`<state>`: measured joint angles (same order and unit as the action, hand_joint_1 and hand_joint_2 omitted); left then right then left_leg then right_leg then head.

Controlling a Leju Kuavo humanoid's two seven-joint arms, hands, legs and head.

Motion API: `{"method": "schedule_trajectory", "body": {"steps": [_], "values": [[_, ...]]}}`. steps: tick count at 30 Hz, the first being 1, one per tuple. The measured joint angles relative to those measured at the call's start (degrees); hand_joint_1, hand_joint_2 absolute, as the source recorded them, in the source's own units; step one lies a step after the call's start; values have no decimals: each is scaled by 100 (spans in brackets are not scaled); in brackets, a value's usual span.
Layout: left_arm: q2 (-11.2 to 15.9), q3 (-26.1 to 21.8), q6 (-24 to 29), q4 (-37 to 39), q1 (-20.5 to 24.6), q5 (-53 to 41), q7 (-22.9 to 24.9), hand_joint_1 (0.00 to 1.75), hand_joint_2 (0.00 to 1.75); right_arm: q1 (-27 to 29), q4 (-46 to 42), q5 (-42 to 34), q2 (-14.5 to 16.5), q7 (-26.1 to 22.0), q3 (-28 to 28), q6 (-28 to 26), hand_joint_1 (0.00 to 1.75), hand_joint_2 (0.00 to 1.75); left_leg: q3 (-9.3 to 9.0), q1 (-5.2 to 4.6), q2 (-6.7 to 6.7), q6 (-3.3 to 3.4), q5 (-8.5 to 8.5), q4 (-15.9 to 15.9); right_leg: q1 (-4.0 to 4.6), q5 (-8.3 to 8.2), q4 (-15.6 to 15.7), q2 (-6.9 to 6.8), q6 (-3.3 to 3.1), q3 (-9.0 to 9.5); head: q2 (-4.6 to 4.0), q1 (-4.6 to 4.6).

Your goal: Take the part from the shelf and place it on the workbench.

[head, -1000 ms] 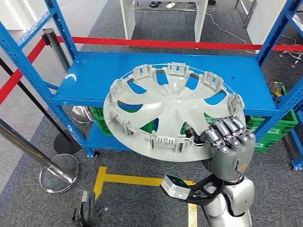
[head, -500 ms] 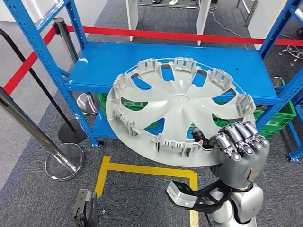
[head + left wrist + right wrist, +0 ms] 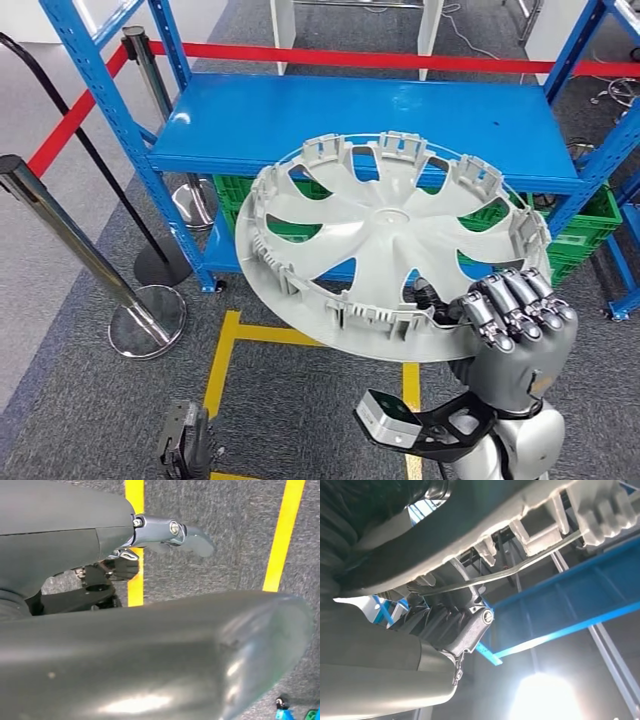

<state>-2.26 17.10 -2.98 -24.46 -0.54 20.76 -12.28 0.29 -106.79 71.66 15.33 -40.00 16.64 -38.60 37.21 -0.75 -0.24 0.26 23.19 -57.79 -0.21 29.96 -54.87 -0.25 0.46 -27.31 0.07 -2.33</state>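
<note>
Dark left robot hand [image 3: 185, 447] hangs low over the grey floor, grip unreadable; the grey wheel cover [image 3: 392, 240] is held level before the blue shelf [image 3: 249, 120], its near rim clamped by the right robot hand [image 3: 513, 330]

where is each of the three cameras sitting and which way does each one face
Head view: high on the body, facing forward and down at the blue shelf; right hand grips the wheel cover.
Left wrist view: behind the hanging left hand, facing the floor's yellow lines.
Right wrist view: beneath the wheel cover, facing up past the right hand.
Shared: head and right wrist views show cover and shelf.
</note>
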Motion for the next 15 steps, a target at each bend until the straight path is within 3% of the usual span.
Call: {"method": "schedule_trajectory", "body": {"steps": [2,4,5,6,7,9,11,14,15], "values": [[16,2,-2,15,0,9,1,0,0,2,-5,0,3,1,1,0,175,175,172,33,-3,-76,487,-504,-27,-111,-1,-27,-81,-93,0,-16],[19,3,-4,25,3,12,1,0,0,5,-8,2,4,1,1,1,175,175,340,78,-1,-143,940,-1271,-28,-198,-51,-38,-97,-253,0,-33],[21,3,-4,32,5,12,1,0,0,6,-9,6,4,1,0,1,175,175,348,99,-1,-169,1002,-1518,-30,-235,-86,-43,-93,-340,0,-33],[20,3,-6,39,7,13,0,0,0,6,-9,16,4,1,-1,1,175,175,270,118,-1,-189,946,-1573,-34,-270,-129,-45,-84,-429,0,-34],[20,3,-9,48,11,13,-1,0,0,7,-9,33,4,1,-1,2,175,175,97,136,0,-202,807,-1407,-39,-297,-172,-45,-71,-512,0,-34],[19,4,-23,63,32,14,-5,0,0,7,-12,73,5,1,-1,2,175,175,-411,154,-2,-207,585,-693,-40,-334,-260,-44,-32,-655,0,-36],[16,5,-46,85,71,17,-15,0,0,5,-17,86,6,1,0,2,175,175,-740,139,-13,-175,595,-117,-31,-388,-316,-53,31,-756,0,-33],[11,8,-68,138,103,29,-25,0,0,2,-19,73,6,-1,-3,2,175,175,-731,116,-14,-56,579,64,-45,-491,-323,-48,148,-852,0,-33],[9,8,-68,149,108,32,-26,0,0,2,-18,67,6,-1,-8,2,175,175,-697,120,-4,3,534,88,-47,-412,-377,-31,179,-903,0,-26]]}}
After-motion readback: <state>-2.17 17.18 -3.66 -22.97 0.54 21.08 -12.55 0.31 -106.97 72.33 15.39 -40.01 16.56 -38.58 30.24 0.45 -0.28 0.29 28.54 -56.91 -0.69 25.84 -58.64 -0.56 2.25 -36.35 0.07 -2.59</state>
